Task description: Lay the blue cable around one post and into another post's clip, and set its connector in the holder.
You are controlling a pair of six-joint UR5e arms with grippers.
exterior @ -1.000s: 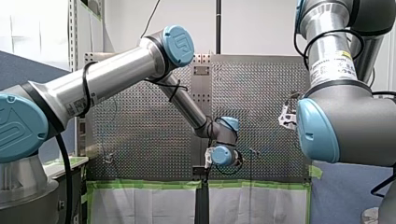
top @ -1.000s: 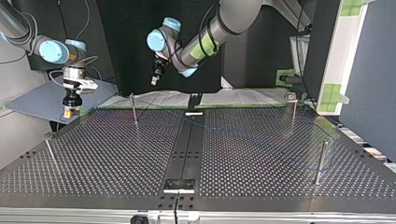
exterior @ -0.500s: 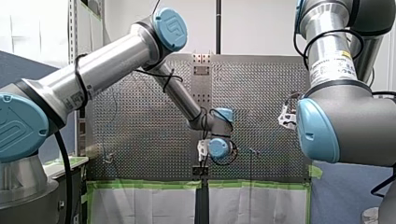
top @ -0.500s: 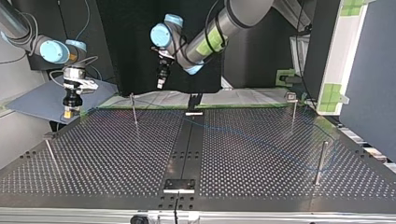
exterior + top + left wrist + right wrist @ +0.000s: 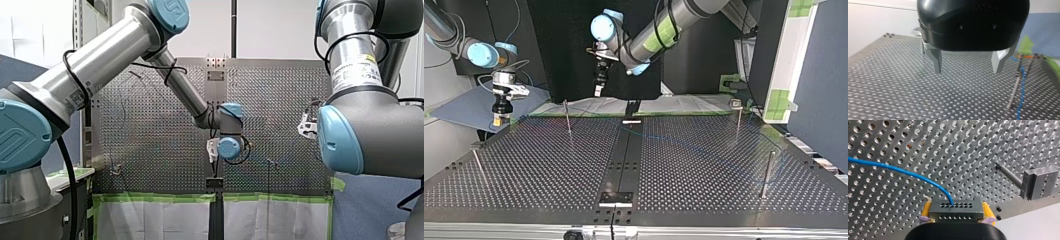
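**Left gripper spread, right one clamped**

My silver left arm [image 5: 105, 65] reaches across the middle. Its black gripper with metal fingers [image 5: 967, 63] points downward, spread wide with nothing between. My right arm's yellow-padded gripper [image 5: 956, 207] pinches a grey perforated metal connector [image 5: 955, 214].

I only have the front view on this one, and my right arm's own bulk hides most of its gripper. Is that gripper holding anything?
Observer: Yes. The right wrist view shows my right gripper shut on the connector, with yellow pads on either side of it and the blue cable running out of it.
Operator: And my left gripper? From here its wrist joint covers it.
Observer: The left wrist view shows my left gripper open. Its metal fingers are apart above the perforated table with nothing between them.
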